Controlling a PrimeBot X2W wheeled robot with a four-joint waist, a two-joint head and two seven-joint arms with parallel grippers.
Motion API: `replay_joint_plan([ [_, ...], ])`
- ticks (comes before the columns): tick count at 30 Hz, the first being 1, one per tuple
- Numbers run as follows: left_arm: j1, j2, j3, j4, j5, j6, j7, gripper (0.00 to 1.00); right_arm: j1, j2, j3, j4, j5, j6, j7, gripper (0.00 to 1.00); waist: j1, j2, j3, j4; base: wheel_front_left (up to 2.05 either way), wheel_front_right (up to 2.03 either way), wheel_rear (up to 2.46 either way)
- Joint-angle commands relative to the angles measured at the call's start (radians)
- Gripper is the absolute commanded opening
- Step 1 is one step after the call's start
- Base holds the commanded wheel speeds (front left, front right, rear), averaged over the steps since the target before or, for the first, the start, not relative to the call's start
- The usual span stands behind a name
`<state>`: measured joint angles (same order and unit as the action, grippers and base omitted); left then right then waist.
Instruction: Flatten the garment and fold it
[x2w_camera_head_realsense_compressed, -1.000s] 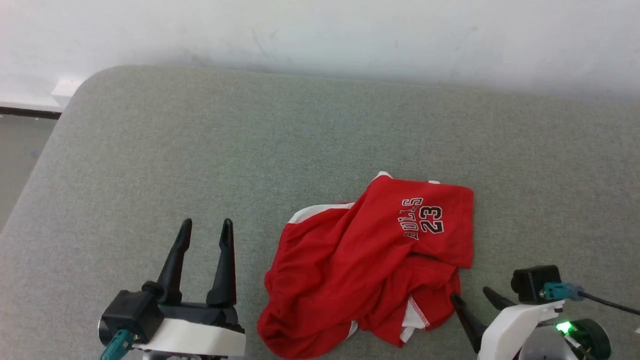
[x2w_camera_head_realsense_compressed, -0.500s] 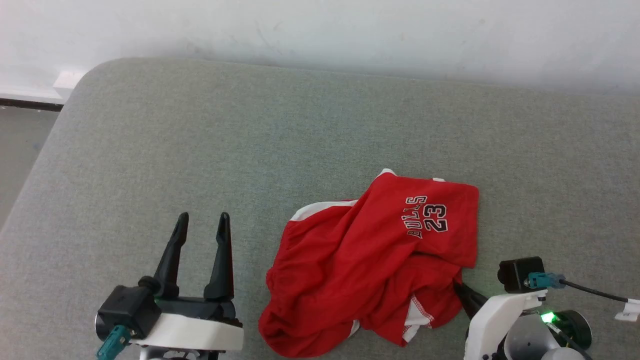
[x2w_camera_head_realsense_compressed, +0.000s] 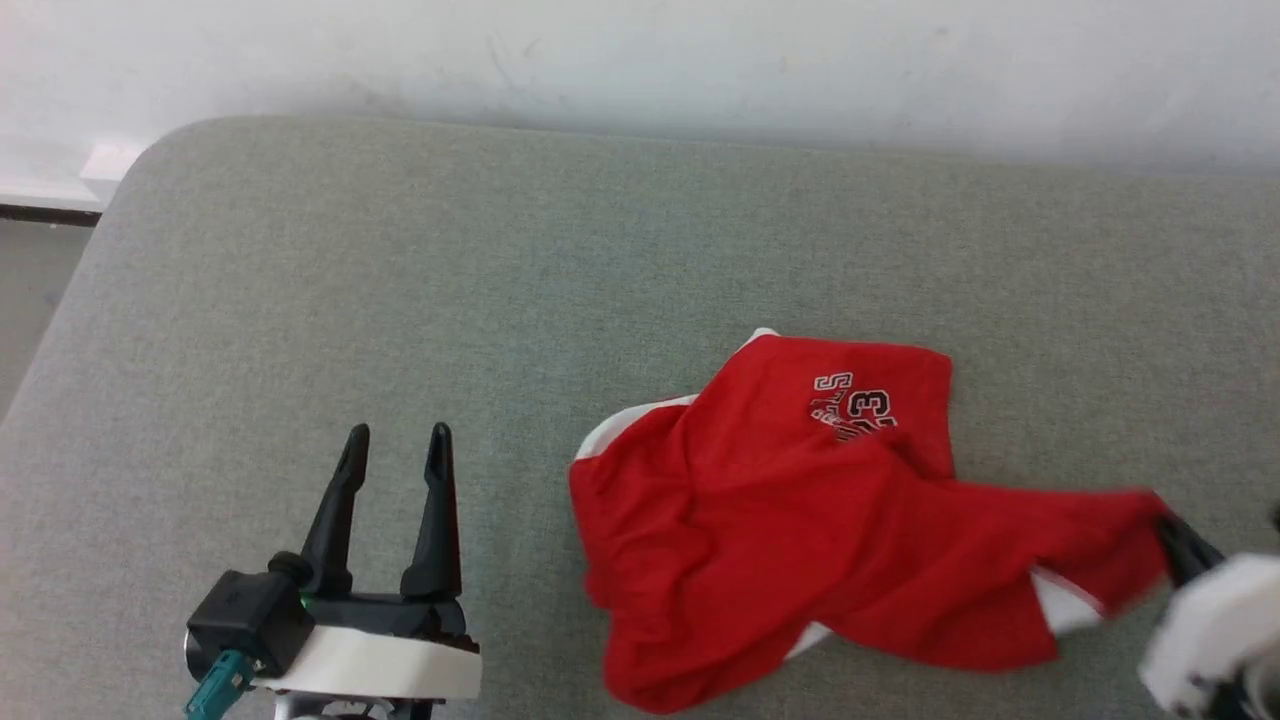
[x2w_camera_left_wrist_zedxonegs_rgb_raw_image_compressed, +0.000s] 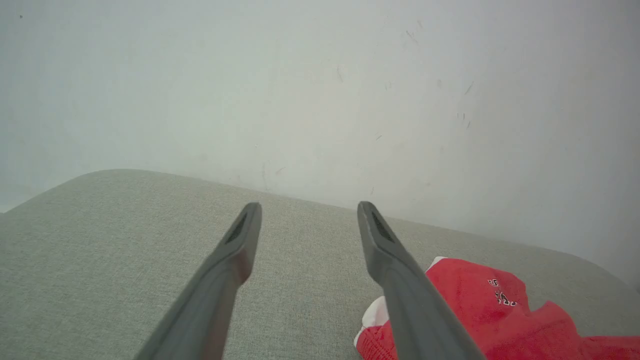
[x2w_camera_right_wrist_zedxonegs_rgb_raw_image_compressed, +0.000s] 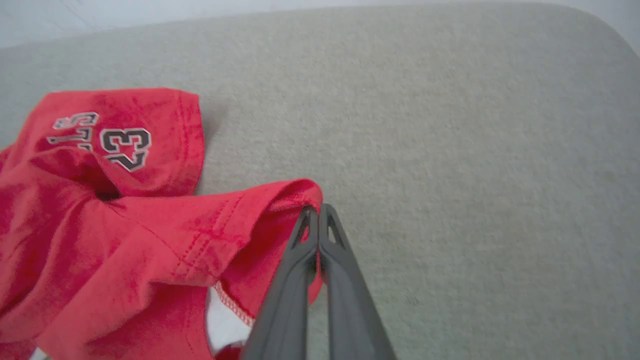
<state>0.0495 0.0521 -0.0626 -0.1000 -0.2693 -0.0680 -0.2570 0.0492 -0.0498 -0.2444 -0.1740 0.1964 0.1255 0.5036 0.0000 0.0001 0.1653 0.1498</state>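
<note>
The right fingers (x2w_camera_right_wrist_zedxonegs_rgb_raw_image_compressed: 300, 260) were open; now they pinch the red shorts (x2w_camera_head_realsense_compressed: 800, 520) tight and have tugged one corner out sideways. The left fingers (x2w_camera_head_realsense_compressed: 437, 500) stay wide open, empty.

The garment (x2w_camera_head_realsense_compressed: 800, 520) lies on the surface (x2w_camera_head_realsense_compressed: 400, 250), right of centre and near. Its right end sits between the fingers of the right gripper (x2w_camera_right_wrist_zedxonegs_rgb_raw_image_compressed: 316, 209). The left gripper (x2w_camera_head_realsense_compressed: 398, 432) stands near left, apart from the garment. A wall (x2w_camera_head_realsense_compressed: 640, 60) runs behind the far edge.
</note>
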Motion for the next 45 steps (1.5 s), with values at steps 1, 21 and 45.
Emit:
replay_joint_plan([
  [1,-0.007,-0.002,0.001,0.002,-0.009,0.005,-0.005,1.00,0.049,-0.001,-0.053,-0.016,-0.005,0.005,0.037,0.00,0.0000,-0.0001,0.004,0.007,0.00,0.00,0.00],
  [21,-0.006,-0.002,0.003,0.018,0.002,-0.006,-0.005,1.00,-0.031,-0.001,-0.039,-0.010,-0.094,0.005,-0.112,1.00,0.0000,-0.0001,-0.009,-0.010,0.00,0.00,0.00],
  [45,-0.045,-0.002,-0.018,0.030,-0.008,-0.014,-0.005,1.00,-0.311,-0.099,0.169,0.502,-0.111,0.005,-0.069,0.00,0.0000,-0.0001,0.056,0.071,0.00,0.00,0.00],
])
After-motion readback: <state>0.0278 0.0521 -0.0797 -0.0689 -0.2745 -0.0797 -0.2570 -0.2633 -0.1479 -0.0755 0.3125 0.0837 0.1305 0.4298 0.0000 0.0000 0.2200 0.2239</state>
